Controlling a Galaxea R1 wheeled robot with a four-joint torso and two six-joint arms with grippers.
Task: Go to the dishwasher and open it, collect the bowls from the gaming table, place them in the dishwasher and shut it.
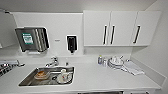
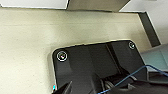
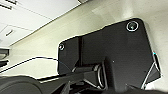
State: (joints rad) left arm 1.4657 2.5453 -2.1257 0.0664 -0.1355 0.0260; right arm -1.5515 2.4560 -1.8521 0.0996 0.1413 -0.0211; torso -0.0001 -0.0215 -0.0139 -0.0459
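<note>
Countertop (image 1: 100, 77) in white, seen from above in the head view, with a steel sink (image 1: 30, 81) sunk into its left half. Inside the sink: an orange-brown item (image 1: 41, 74) toward the left, too blurred to name, and a white cup (image 1: 64, 73) standing on pale dishes (image 1: 61, 79) toward the right. Faucet (image 1: 52, 61) at the back edge of the sink. Near the back right corner of the countertop: a small bottle (image 1: 100, 60), just beside it a stack of white dishes (image 1: 114, 62), then a folded cloth (image 1: 133, 68) closer to the right edge. On the wall: a paper towel dispenser (image 1: 32, 38), a dark soap dispenser (image 1: 71, 43), white wall cabinets (image 1: 120, 27) with dark handles.

Dishwasher (image 2: 97, 4) in the left wrist view: a grey-brown front between white cabinet fronts (image 2: 32, 3), above beige floor (image 2: 27, 42).

Left gripper (image 2: 82, 87) and right gripper (image 3: 82, 87) low over the floor; open or closed, cannot tell for either.
</note>
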